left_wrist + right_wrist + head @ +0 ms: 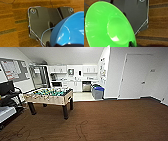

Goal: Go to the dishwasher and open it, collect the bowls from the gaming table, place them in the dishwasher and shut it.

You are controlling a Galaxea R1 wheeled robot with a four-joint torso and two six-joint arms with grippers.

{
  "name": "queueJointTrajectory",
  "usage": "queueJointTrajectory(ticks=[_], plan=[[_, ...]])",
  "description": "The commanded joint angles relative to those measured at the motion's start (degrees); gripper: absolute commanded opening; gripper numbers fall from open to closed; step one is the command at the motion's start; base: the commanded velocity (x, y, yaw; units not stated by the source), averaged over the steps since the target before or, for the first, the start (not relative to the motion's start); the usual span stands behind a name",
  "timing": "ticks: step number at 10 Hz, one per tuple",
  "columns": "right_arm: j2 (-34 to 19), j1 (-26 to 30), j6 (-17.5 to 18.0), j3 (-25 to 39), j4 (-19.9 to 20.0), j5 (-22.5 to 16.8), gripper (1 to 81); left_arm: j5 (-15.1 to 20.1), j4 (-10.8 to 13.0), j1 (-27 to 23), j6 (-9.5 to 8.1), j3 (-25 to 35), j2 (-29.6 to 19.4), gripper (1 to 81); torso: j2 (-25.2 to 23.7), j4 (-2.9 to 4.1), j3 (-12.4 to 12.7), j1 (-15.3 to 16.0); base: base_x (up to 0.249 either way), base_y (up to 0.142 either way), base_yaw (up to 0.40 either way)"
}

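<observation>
Brown carpet point(112, 122), kitchenette dishwasher point(86, 86) ahead, blue bowl point(70, 31), green bowl point(109, 26), grippers' grip unclear.

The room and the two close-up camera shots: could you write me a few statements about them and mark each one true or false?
1. A table-football table stands on brown carpet. True.
2. The left wrist view shows a red bowl. False: the bowl there is a blue bowl.
3. The right wrist view shows a lime-green bowl seen above the carpet. True.
4. The dishwasher at the far kitchenette stands beside the table-football table. False: it is set among white cabinets at the back, well beyond that table.
5. A blue-topped bin stands near the kitchenette. True.
</observation>
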Motion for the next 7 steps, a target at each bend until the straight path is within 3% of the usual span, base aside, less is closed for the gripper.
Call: queueJointTrajectory(ticks=[1,7], plan=[[-0.82,2.30,-0.12,-0.13,-0.49,-1.63,1.0,2.23,0.22,-2.04,0.14,0.41,-1.50,1.0,0.00,0.00,0.00,0.00,0.000,0.000,0.000],[-0.91,2.04,-0.20,-0.13,-1.02,-1.54,1.0,1.28,0.31,-1.69,0.06,0.15,-1.67,1.0,0.00,0.00,0.00,0.00,0.000,0.000,0.000]])
